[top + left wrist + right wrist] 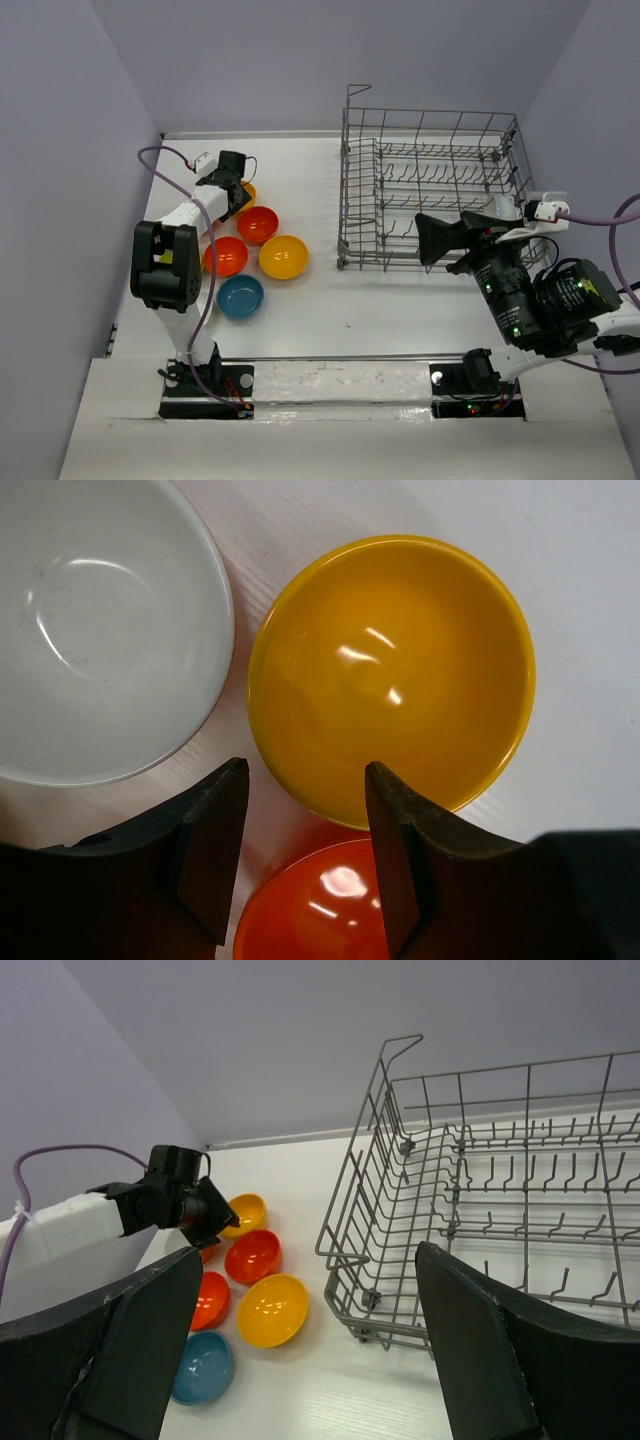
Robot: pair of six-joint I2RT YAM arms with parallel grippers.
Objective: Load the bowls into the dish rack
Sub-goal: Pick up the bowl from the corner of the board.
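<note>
Hovering left gripper part-open, empty, over orange-yellow bowl beside white bowl; holding right gripper wide, empty, near dish rack above white table.

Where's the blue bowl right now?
Top view, left side of the table: the blue bowl is at the cluster's near end, just below a red-orange bowl and a yellow bowl.

1. From overhead, the left claw covers all but a sliver of one orange-yellow bowl.
2. On the left wrist camera, the white bowl runs off the top and left edges. The red-orange bowl is cut by the bottom edge and sits partly behind the claw.
3. The right arm masks the dish rack's near right corner from overhead.
</note>
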